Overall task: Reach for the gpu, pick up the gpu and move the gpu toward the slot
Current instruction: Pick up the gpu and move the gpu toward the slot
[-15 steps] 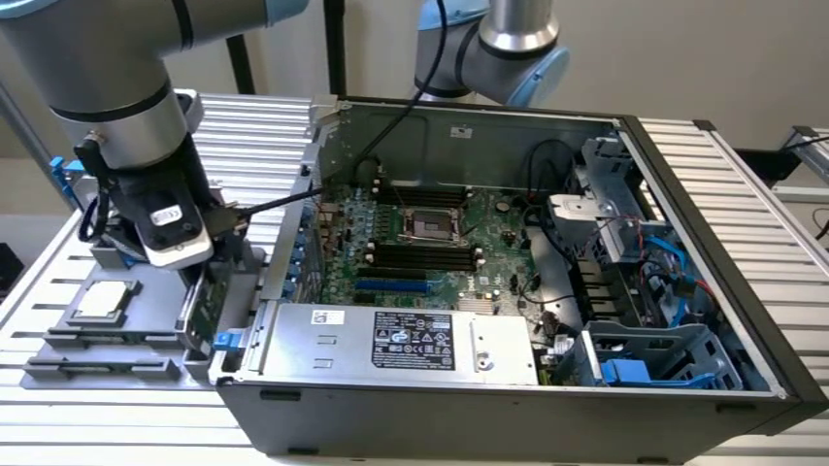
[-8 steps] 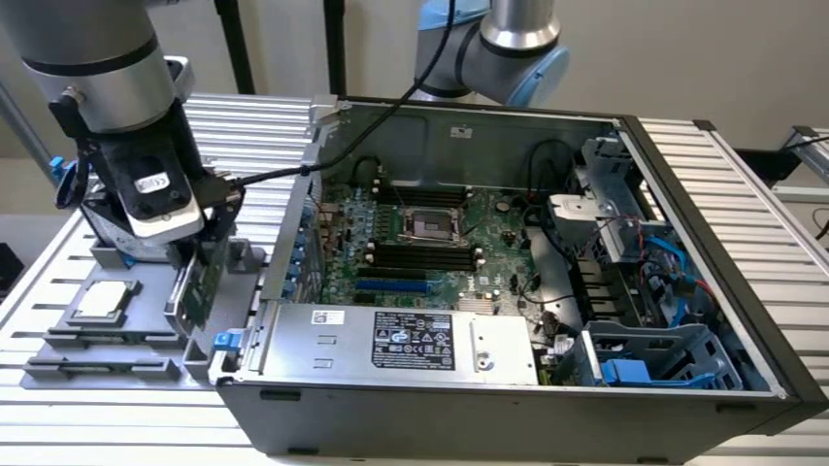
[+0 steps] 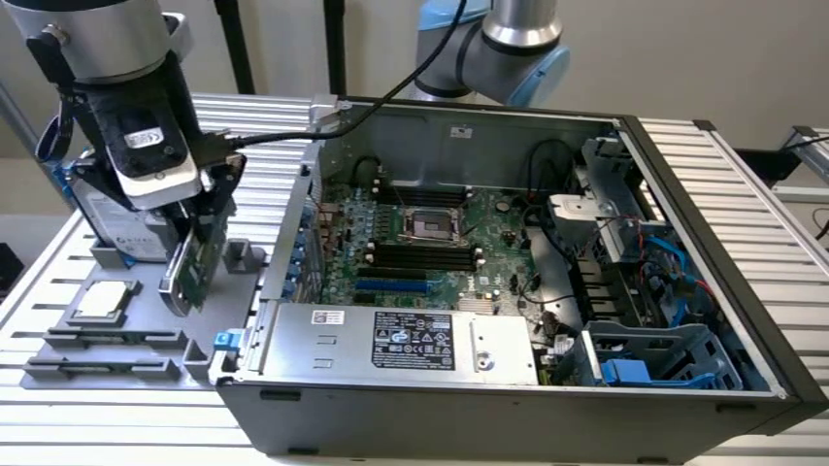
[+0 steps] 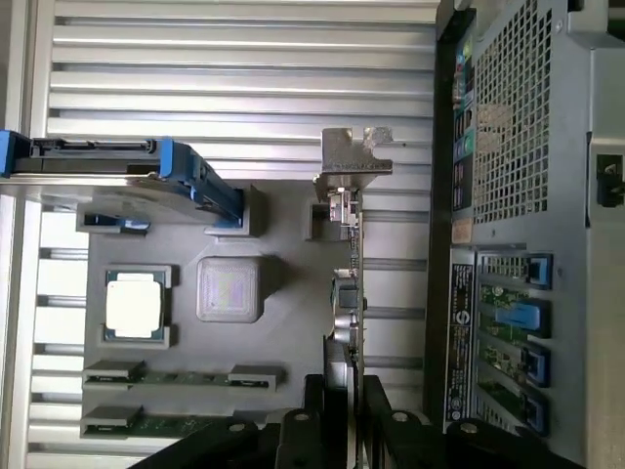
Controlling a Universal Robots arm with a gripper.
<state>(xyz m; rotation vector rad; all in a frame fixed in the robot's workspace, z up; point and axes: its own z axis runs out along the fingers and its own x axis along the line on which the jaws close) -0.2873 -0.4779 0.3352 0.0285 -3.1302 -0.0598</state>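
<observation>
Black gripper (image 4: 342, 410) fingers pinch the edge of the thin green gpu card (image 4: 350, 293), which stands upright over the grey parts holder (image 3: 130, 340). Going from the exterior view's left: a square silver CPU chip (image 3: 104, 303), the held gpu (image 3: 192, 267), then the open grey computer case (image 3: 518, 388).

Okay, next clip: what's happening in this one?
A single robot arm has its tool down over a grey parts holder beside an open computer case. The tool is around the gpu, a thin green card held on edge above the holder, with its silver bracket at the end away from the tool. The card looks to be just above the holder, not near the motherboard. A CPU chip and a blue-framed hard drive sit in the holder too.
</observation>
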